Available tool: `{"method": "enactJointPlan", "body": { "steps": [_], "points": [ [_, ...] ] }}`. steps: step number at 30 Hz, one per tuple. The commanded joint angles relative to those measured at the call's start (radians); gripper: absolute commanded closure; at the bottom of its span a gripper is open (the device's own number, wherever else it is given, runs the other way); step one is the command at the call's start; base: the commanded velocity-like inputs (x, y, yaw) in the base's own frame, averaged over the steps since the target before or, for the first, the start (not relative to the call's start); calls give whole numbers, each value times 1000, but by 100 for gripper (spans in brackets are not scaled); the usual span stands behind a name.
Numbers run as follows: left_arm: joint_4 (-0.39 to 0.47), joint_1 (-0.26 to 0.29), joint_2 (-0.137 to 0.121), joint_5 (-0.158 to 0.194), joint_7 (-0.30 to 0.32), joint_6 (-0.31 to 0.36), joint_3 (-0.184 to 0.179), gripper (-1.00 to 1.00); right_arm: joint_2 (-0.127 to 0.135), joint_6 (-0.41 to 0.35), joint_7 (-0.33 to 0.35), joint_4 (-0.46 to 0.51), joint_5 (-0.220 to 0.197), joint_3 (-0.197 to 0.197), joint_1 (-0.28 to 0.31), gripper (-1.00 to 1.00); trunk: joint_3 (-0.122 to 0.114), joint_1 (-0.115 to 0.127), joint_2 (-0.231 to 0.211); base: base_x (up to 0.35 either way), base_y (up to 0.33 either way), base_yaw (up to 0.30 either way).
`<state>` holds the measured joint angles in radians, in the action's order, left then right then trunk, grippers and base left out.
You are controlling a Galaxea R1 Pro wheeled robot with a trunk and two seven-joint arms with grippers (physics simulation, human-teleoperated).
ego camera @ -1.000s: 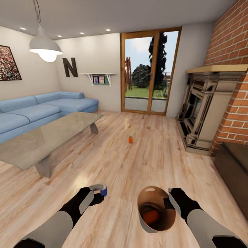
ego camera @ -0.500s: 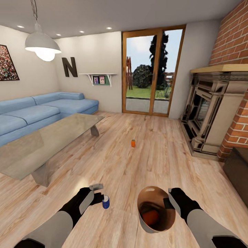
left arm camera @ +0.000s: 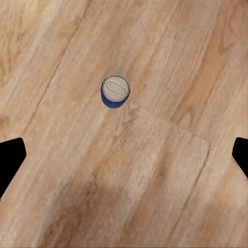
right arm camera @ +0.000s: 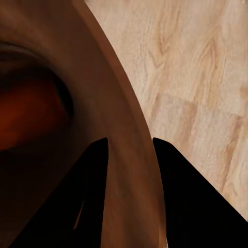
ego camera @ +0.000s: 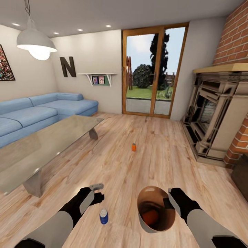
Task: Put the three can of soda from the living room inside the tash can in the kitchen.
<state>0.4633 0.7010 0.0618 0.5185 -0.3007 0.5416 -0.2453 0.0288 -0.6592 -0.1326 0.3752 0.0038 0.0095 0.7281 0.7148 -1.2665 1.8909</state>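
One small blue soda can (ego camera: 103, 216) has dropped from the now-opened left gripper (ego camera: 98, 193) onto the plank floor, missing the brown-lined grey bucket (ego camera: 156, 225) gripped by the right gripper (ego camera: 168, 199).

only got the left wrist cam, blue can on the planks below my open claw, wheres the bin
Observer: The bin is just right of the blue can, its rim pinched by the right claw.
Operator: anything in it
Observer: Yes, a reddish can lies at the bottom.
Operator: and the third one
Observer: The orange can stands on the floor further ahead, toward the glass doors.
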Motion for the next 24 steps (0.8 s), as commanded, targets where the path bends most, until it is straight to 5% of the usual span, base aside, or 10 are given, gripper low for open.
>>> {"method": "enactJointPlan", "body": {
  "steps": [1,24],
  "points": [
    [0,0,0,0,0,0,0,-100,0,1,5,1,-7,-2,1,100,0,0,0,343,0,0],
    [-47,1,3,0,0,-32,1,-100,1,1,9,1,-7,-3,1,100,0,0,0,344,0,0]
  ]
}}
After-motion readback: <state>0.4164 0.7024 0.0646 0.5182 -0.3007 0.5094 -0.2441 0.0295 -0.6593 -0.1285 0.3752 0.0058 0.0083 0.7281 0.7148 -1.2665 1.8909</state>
